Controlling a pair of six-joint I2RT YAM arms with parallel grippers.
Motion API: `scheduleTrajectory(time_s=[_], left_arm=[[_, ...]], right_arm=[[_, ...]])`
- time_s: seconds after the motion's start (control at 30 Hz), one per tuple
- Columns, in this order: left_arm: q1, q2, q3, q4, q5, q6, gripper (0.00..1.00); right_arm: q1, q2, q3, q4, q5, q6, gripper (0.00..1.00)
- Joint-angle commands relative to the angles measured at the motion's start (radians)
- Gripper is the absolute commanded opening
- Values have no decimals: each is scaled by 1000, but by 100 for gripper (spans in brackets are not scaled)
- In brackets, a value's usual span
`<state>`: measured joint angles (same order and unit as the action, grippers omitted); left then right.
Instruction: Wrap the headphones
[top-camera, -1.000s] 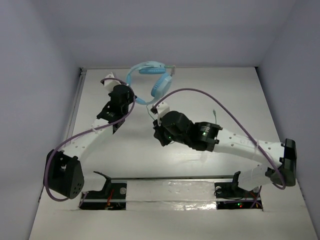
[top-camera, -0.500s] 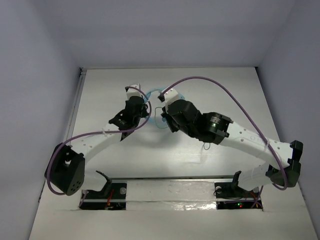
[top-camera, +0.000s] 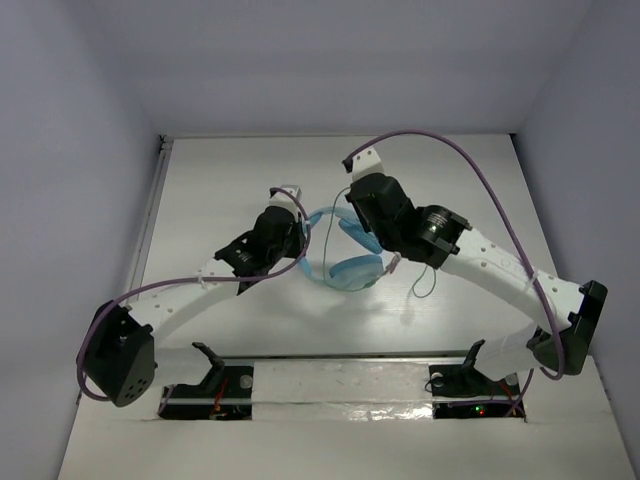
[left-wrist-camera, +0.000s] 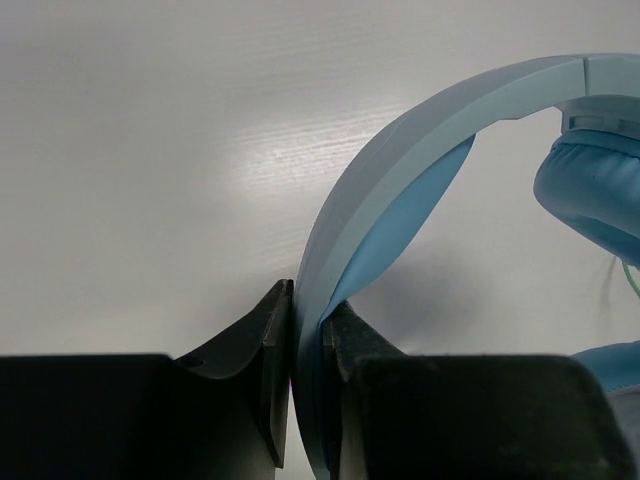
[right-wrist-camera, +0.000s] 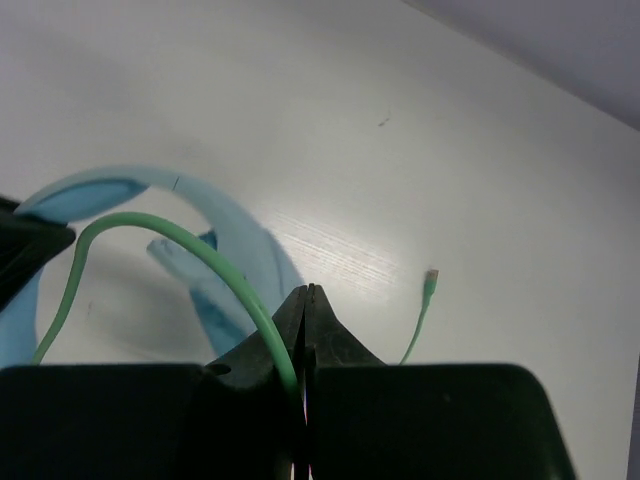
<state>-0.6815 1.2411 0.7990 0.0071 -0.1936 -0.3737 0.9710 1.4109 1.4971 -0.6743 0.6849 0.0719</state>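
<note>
Near the middle of the bench (top-camera: 220, 180) is one pair of headphones (top-camera: 350, 272) with two earcups, one headband and one thin green cable (right-wrist-camera: 180, 240). One left tool (left-wrist-camera: 307, 310), at the headphones' 9 o'clock, is clamped on the headband, and one right tool (right-wrist-camera: 308, 295), at their 1 o'clock, is pinched together on the cable. From above, both tools' fingertips are hidden under the wrists and one earcup is partly covered by the right arm. The left wrist view cuts both earcups off at its right edge.
</note>
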Motion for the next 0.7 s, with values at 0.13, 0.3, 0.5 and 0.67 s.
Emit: scheduleTrajectory(time_s=[0.13, 0.3, 0.5, 0.67], left_arm=[[-16, -124, 37, 16, 167, -4, 0], [-16, -164, 55, -1, 241, 1, 0], [-16, -209, 80, 16, 304, 2, 0], [-6, -252, 77, 31, 316, -13, 0]], right_arm=[[-83, 46, 14, 119, -2, -57, 5], [-117, 66, -18, 189, -111, -50, 5], [-144, 48, -86, 240, -176, -17, 7], [-179, -48, -156, 303, -242, 35, 13]])
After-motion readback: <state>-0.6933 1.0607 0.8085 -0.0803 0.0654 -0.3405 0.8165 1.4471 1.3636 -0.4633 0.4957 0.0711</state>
